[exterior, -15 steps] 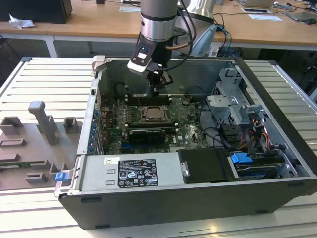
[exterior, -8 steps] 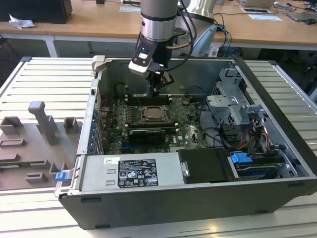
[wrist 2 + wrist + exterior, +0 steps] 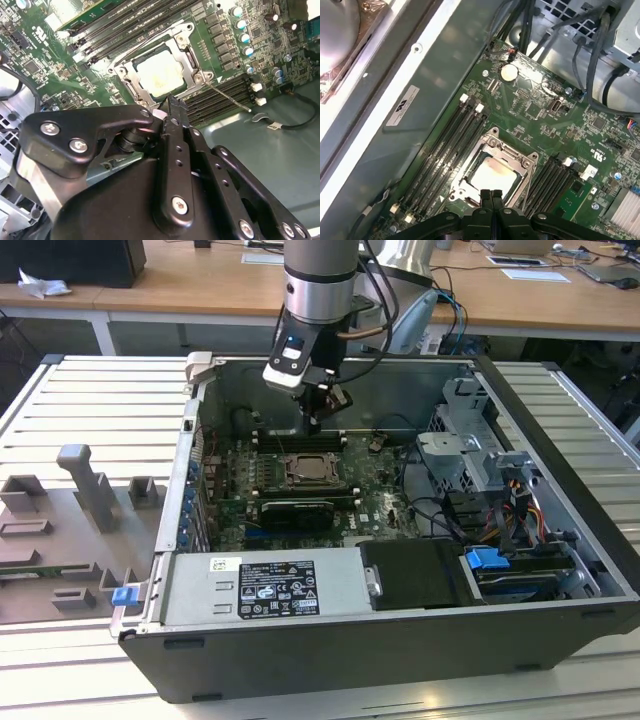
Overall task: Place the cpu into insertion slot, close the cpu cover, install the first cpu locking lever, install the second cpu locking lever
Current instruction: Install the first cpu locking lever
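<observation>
Inside the open case [image 3: 400, 665] my jaws, pinched shut and empty, hovered at the edge of the cpu cover [image 3: 514, 150] closed over the cpu [image 3: 492, 176]; a sideways slip risked gouging the green board [image 3: 535, 112].

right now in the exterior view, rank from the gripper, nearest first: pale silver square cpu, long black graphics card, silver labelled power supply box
1. Pale silver square cpu, mid-board, right by the gripper.
2. Long black graphics card, next toward the camera.
3. Silver labelled power supply box, along the case's near wall.
</observation>
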Motion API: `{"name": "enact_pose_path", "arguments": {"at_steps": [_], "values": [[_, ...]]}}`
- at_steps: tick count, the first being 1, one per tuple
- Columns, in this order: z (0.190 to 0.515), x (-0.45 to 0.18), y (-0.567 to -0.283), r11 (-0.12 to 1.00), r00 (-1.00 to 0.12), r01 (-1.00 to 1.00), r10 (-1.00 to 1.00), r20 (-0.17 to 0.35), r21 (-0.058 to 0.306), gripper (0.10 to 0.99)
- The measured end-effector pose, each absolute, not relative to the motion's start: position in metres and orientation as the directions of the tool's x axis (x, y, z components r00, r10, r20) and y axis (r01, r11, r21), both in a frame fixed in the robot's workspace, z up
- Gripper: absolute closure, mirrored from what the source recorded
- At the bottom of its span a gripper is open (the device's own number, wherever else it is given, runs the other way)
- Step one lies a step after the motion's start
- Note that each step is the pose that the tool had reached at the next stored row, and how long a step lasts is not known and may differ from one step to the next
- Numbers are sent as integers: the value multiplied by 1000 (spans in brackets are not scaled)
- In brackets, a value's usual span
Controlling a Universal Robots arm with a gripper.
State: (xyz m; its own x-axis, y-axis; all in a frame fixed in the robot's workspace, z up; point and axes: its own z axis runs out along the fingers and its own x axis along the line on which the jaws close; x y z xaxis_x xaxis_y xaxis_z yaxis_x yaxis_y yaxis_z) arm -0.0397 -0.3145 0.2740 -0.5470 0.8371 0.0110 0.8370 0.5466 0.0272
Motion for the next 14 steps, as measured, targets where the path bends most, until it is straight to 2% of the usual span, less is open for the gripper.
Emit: {"name": "enact_pose_path", "arguments": {"at_steps": [4, 14], "values": [[274, -40, -315, 634, -635, 773, 773, 11, 27, 980], [274, -40, -314, 747, -748, 664, 664, 11, 27, 980]]}}
